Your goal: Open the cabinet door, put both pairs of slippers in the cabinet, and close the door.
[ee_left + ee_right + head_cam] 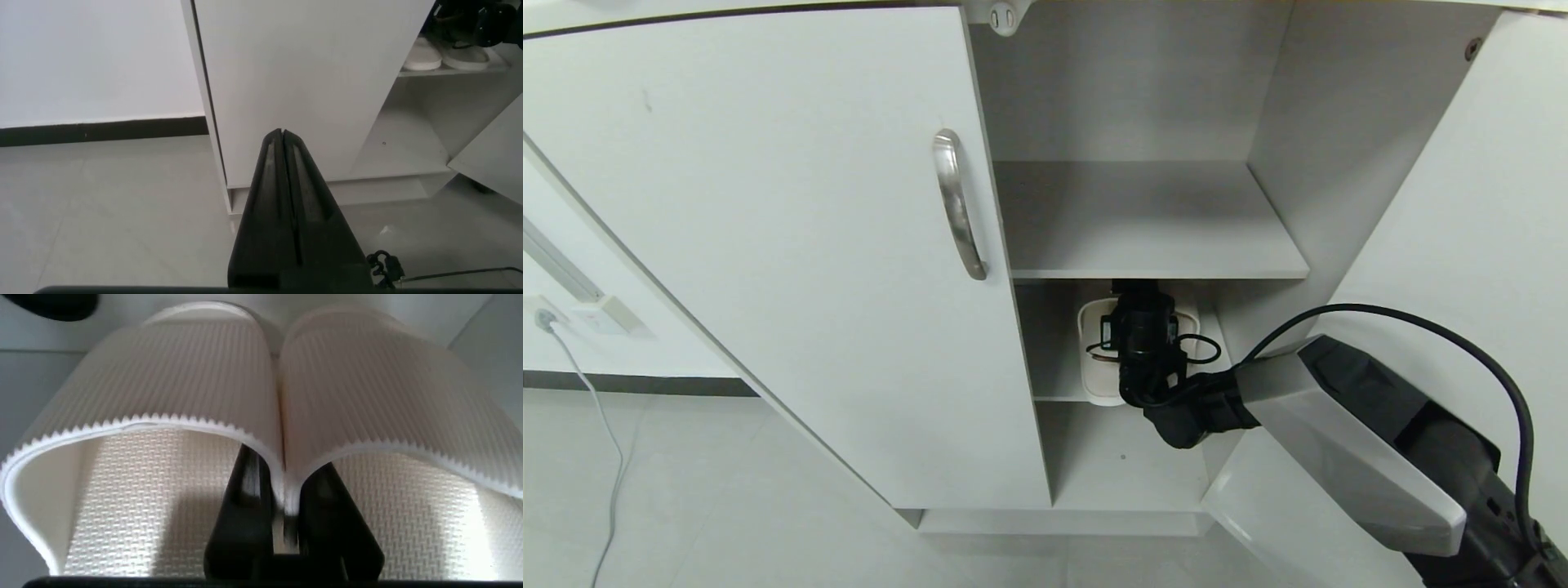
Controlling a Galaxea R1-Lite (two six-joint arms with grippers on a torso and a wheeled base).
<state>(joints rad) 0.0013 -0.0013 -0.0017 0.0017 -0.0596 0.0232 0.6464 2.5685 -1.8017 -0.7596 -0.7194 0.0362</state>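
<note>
Slippers [188, 392] are pinched in the right claw [282, 514]. The claw is closed on the two inner edges, squeezed together. I think it holds them that way so one grab can carry both at once. One slipper fans out on each side of the claw.

The claw is inside the cabinet [1282, 122], just over the middle shelf [1049, 351]. The slippers seem to sit on that shelf, right under the claw. I think this is the spot to let go. The top shelf [1143, 212] is above the claw and the bottom shelf [1111, 457] is below it.

The open door [1486, 204] swings out on the claw's right, so the arm has room to get in. The shut door [768, 245] with its handle [958, 204] is on the claw's left.

The left claw [282, 139] is closed on nothing. It waits low over the floor [106, 212], out of the way, with the cabinet in front of it.

Count: two slippers, so one pair. Two doors, one handle, three shelves, two claws.
</note>
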